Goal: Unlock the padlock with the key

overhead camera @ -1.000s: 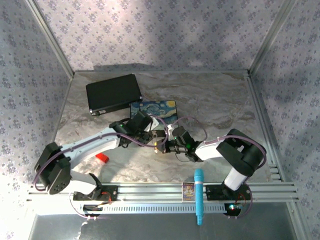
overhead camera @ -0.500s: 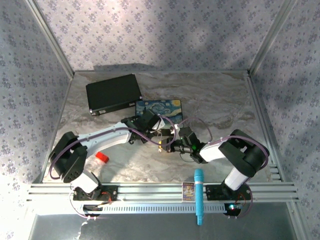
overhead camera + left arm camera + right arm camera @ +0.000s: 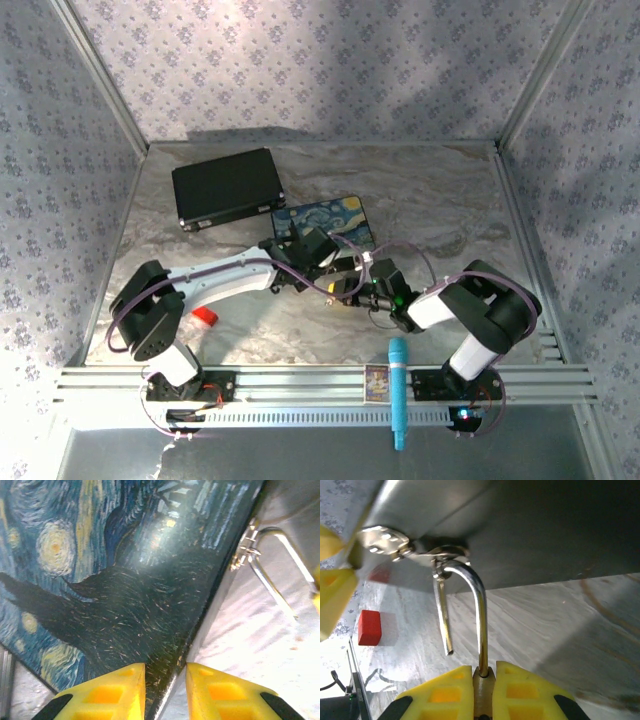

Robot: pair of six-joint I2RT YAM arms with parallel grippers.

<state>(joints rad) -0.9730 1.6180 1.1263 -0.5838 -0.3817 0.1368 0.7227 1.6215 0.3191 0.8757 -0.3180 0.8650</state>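
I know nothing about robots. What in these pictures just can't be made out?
- The padlock: the right gripper clamps its body in the right wrist view, hiding the keyhole and all but a brass sliver.
- The key: too small to find in the top view, where the arms crowd over the padlock.
- The left gripper: the left wrist view's bottom edge cuts its fingers, so whether it grips the painted box is unclear.

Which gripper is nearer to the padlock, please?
The right gripper: its fingers clamp the padlock by its brass body. The left gripper hovers beside it, over the painted box.
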